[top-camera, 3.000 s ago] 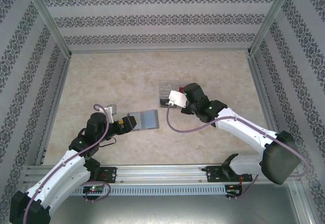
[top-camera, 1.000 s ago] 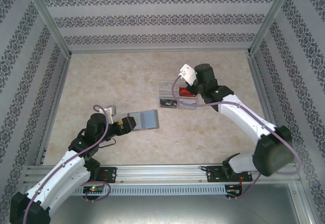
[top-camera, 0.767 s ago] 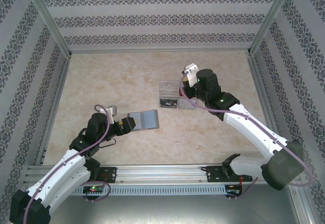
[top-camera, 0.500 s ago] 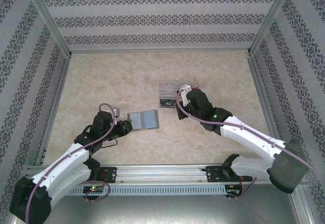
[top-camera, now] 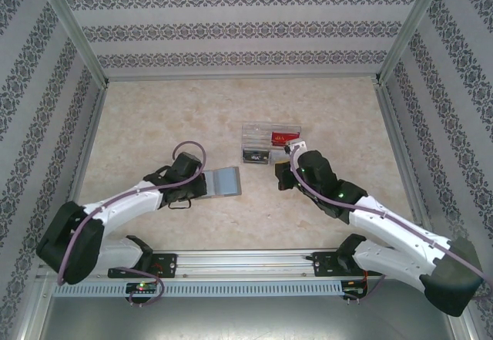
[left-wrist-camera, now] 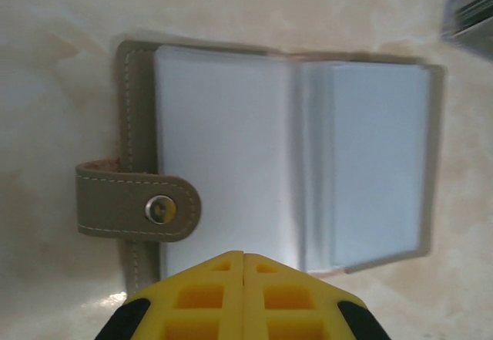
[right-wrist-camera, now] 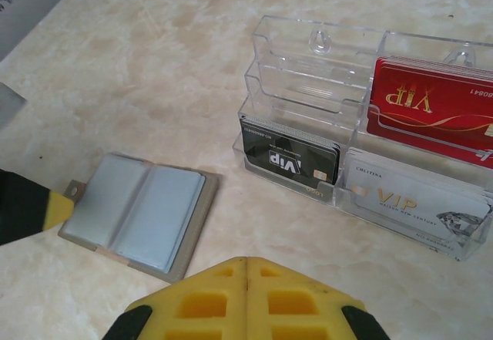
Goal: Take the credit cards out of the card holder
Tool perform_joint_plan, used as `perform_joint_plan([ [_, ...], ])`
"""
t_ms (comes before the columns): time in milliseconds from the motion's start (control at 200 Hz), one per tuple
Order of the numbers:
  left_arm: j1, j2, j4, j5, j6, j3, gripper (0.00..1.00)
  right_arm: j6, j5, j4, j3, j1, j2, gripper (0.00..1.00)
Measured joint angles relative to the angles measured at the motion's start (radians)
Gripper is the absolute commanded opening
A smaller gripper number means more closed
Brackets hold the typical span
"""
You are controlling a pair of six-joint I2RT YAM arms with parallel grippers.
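Observation:
The grey card holder [left-wrist-camera: 285, 163] lies open and flat on the table, its pale plastic sleeves up and its snap tab [left-wrist-camera: 139, 209] at the left. I see no card in it. My left gripper [left-wrist-camera: 244, 257] is shut at its near edge, empty. The holder [top-camera: 222, 181] sits between both arms, with the left gripper [top-camera: 198, 186] at its left side. My right gripper [right-wrist-camera: 246, 261] is shut and empty, hovering right of the holder [right-wrist-camera: 142, 215]. The red card [right-wrist-camera: 431, 109], black card [right-wrist-camera: 291, 155] and white card [right-wrist-camera: 412, 201] stand in the clear tray.
The clear acrylic compartment tray [right-wrist-camera: 308, 55] stands behind and right of the holder, also seen from above as the tray [top-camera: 256, 132]. Patterned walls with metal posts close in the table on three sides. Open tabletop lies at the back and left.
The right arm has pulled back from over the tray toward the near side. The left arm has stretched out low, its gripper staying at the holder's left edge.

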Motion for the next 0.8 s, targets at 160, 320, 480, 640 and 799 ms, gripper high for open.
perform_joint_plan([
  [160, -0.036, 0.101, -0.010, 0.000, -0.011, 0.021, 0.01, 0.003, 0.000, 0.003, -0.018, 0.000, -0.024, 0.00],
  [320, -0.048, 0.126, 0.015, 0.031, -0.027, 0.040, 0.01, 0.003, 0.000, 0.005, -0.025, 0.000, -0.048, 0.00],
  [480, -0.054, 0.121, 0.019, 0.049, -0.038, 0.040, 0.03, 0.003, 0.000, 0.007, -0.033, 0.000, -0.068, 0.04],
  [640, -0.054, 0.069, -0.018, 0.035, -0.029, 0.059, 0.31, 0.005, 0.006, 0.007, -0.037, 0.000, -0.077, 0.21],
  [799, -0.054, 0.003, -0.130, -0.050, -0.003, 0.169, 0.92, -0.005, 0.045, 0.008, -0.051, -0.006, -0.117, 0.54],
])
